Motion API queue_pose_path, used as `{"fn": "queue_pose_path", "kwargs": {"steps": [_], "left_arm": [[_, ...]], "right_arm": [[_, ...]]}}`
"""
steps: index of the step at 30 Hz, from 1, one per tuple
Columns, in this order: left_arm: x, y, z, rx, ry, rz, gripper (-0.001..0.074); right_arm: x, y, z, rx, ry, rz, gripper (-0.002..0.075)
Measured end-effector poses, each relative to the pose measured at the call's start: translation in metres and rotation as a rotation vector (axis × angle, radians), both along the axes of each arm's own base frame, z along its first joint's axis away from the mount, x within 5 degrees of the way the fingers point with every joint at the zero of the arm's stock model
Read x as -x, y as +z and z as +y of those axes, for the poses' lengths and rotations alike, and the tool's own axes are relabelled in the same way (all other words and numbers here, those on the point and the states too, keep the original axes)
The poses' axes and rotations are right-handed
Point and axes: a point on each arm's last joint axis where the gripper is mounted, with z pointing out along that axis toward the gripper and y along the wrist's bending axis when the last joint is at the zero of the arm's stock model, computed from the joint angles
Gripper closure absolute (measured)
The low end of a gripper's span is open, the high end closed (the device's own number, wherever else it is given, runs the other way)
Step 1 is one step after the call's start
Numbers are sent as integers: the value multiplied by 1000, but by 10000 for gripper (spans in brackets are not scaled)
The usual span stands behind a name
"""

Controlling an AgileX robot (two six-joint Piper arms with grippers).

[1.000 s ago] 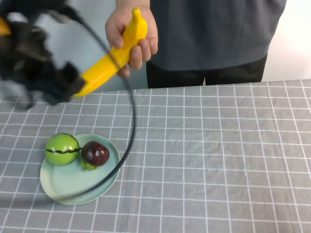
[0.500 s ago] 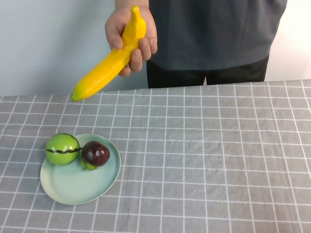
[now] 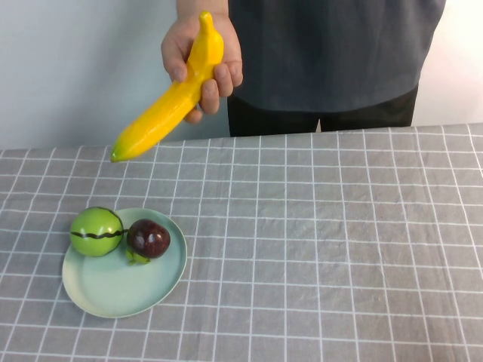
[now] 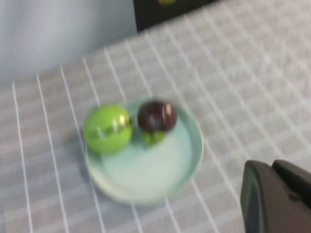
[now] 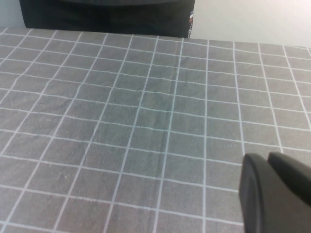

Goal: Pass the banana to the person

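Observation:
The banana (image 3: 170, 105) is held by the person (image 3: 332, 53) in one hand (image 3: 175, 47), above the table's far edge, its greenish tip pointing down and to the left. No robot arm shows in the high view. My left gripper (image 4: 272, 167) is shut and empty, and hangs above the table beside the plate (image 4: 146, 179). My right gripper (image 5: 268, 158) is shut and empty over bare checked cloth. The person's dark trousers (image 5: 107, 14) show at the table's far edge in the right wrist view.
A pale green plate (image 3: 113, 290) sits at the front left with a round green fruit (image 3: 96, 231) and a dark red-purple fruit (image 3: 148, 238) on it. Both fruits also show in the left wrist view, green (image 4: 108, 128) and dark (image 4: 156, 115). Grey checked cloth (image 3: 339, 249) covers the table.
One second ago my left arm was at the upper left by the banana's tip. It has pulled away out of the high view. The banana stays in the person's hand.

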Motion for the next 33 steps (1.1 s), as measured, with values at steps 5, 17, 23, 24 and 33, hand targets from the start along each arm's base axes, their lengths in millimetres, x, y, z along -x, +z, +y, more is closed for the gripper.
{"fn": "queue_pose_path", "kwargs": {"steps": [5,17,23,24,33], "left_arm": [[-12,-15,-5,91,15,-207,733],[-19,-107,8,162,282,-524,733],[-21,-128,8,179,311,-407,733],[-21,-130,9,178,314,-388,733],[-17,-149,9,121,329,-186,733]], "right_arm": [[0,0,0,0,0,0,735],[0,0,0,0,0,0,735],[0,0,0,0,0,0,735],[0,0,0,0,0,0,735],[0,0,0,0,0,0,735]]}}
